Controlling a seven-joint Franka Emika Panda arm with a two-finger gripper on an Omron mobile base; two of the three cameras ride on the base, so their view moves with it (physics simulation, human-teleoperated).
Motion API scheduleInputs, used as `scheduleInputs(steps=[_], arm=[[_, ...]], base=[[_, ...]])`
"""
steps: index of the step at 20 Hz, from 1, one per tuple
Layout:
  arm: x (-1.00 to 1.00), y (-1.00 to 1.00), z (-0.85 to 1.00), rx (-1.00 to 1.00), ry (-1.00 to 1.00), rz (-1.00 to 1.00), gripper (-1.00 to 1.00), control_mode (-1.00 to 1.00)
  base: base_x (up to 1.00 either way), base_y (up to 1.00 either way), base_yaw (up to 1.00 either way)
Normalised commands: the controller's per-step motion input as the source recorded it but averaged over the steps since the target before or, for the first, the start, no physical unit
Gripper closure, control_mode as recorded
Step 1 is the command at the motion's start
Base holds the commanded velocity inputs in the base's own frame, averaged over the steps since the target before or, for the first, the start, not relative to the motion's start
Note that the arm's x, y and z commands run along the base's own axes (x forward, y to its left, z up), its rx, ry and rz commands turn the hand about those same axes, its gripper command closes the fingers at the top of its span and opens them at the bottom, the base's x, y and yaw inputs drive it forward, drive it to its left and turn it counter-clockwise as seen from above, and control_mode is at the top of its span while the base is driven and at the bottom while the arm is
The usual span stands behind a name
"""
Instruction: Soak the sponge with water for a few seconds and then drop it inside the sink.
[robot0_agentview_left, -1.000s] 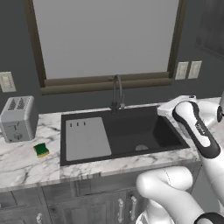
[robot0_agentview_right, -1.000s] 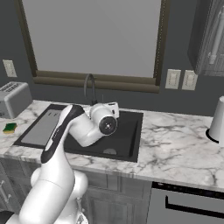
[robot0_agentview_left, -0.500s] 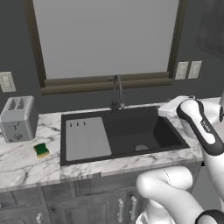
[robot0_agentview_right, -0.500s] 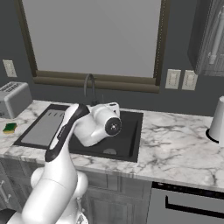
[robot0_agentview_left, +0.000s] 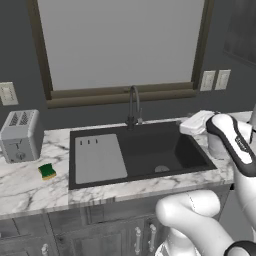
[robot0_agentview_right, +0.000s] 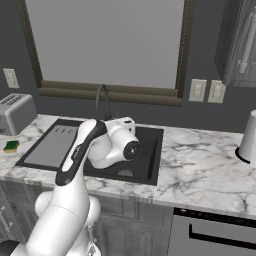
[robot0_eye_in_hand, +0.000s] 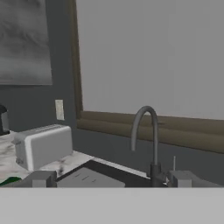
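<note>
Sponge (robot0_agentview_left: 47, 171): small yellow block, green top, seemingly dry on countertop (robot0_agentview_left: 25, 187).

Robot arm (robot0_agentview_right: 82, 150): smooth, glossy white shells, rounded and tubular, with bulbous housings at the joints and a long dark grey strip set into the forearm link; darker grey seams part one segment from the next. The wrist housing (robot0_agentview_right: 121, 145) is a fat white drum carrying a round dark disc with a small pale centre on its end face, and a flat white block sits above it. The two finger tips (robot0_eye_in_hand: 43, 178) are small, blocky and grey.
</note>
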Motion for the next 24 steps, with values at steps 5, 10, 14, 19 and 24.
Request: scheduleInputs(steps=[5, 10, 14, 19, 24], arm=[[0.0, 0.24, 0.0, 0.0, -0.05, 0.0, -1.0, -1.0], [0.0, 0.06, 0.0, 0.0, 0.0, 0.0, -1.0, -1.0], [0.02, 0.0, 0.0, 0.0, 0.06, 0.01, -1.0, -1.0], [0.0, 0.0, 0.0, 0.0, 0.03, 0.0, -1.0, -1.0], [0.0, 0.0, 0.0, 0.0, 0.02, 0.0, -1.0, -1.0]], base=[[0.0, 0.0, 0.0], [0.0, 0.0, 0.0], [0.0, 0.0, 0.0], [0.0, 0.0, 0.0], [0.0, 0.0, 0.0]])
